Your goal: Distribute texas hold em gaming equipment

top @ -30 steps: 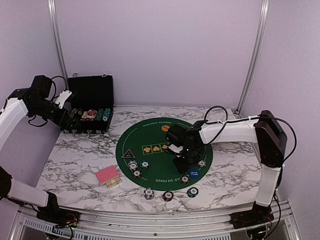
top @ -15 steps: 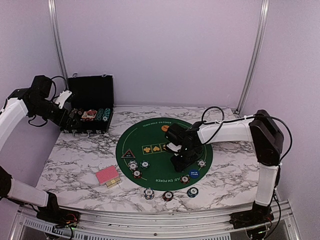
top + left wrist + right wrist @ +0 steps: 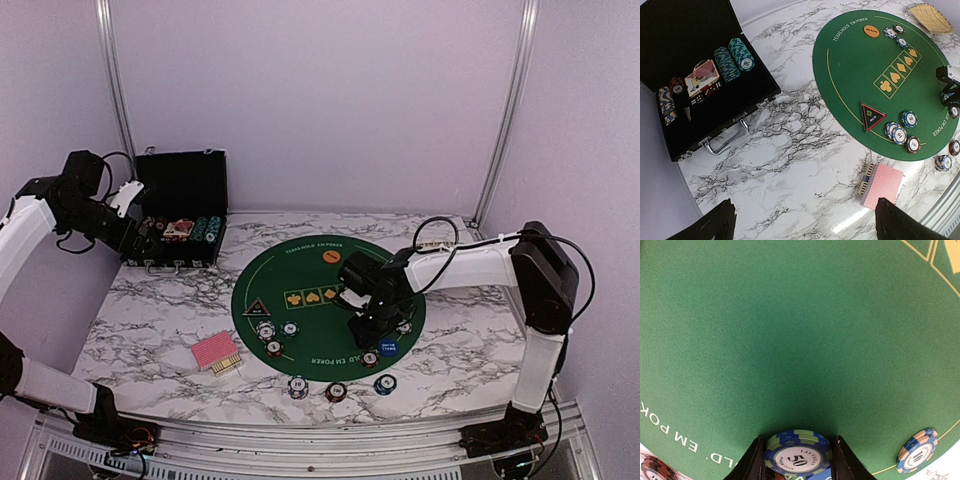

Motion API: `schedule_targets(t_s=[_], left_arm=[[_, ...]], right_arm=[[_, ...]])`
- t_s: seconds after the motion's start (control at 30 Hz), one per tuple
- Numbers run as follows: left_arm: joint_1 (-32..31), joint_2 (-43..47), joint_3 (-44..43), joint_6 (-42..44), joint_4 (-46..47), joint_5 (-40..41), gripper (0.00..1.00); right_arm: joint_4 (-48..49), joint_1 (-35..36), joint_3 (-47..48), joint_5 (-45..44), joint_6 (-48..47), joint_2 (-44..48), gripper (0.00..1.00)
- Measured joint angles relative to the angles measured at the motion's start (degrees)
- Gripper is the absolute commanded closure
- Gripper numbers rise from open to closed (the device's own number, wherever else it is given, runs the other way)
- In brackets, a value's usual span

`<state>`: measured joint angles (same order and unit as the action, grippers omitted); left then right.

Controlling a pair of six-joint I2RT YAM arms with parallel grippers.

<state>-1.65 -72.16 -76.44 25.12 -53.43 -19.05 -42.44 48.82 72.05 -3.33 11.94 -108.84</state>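
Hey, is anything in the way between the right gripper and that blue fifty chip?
Nothing visible. The 50 chip sits right between the right gripper's fingers, with bare green mat ahead of it.

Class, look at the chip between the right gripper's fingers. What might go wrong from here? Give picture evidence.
1. The right gripper pinches the blue 50 chip by its rim only, at the fingertips; it may slip or tip out.
2. The blue button and a 10 chip lie close by on the green mat; opening the fingers may nudge them.
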Motion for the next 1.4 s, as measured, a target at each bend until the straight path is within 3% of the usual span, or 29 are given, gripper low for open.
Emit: schedule_targets(t_s=[0.23,0.5,0.87,1.1,1.27,1.4], left_arm=[[-0.02,0.09,1.77,1.38,0.04,0.0,0.01],[-5.16,0.13,8.09,4.85,0.07,-0.24,0.01],[-20.44,-6.56,16.7,5.14,3.67,5.73,0.01],[-23.5,-6.93,18.93,1.97,7.3,13.66,0.01],[-23.47,-7.41,12.61,-1.27,8.17,24.68,0.01],[-22.95,-6.8,11.28,-3.02,9.92,27.65,0.01]], right_arm=[[-0.63,-0.2,0.35,-0.15,-0.11,0.0,0.28],[-3.17,-0.22,5.05,-1.49,0.17,0.83,0.02],[-3.58,-0.22,8.7,-2.05,2.23,5.68,0.01],[-2.78,-0.61,8.7,-1.7,3.96,5.77,0.01],[0.33,-3.58,6.51,0.22,5.09,6.75,0.01],[1.68,-5.35,4.37,0.87,5.9,8.07,0.01]])
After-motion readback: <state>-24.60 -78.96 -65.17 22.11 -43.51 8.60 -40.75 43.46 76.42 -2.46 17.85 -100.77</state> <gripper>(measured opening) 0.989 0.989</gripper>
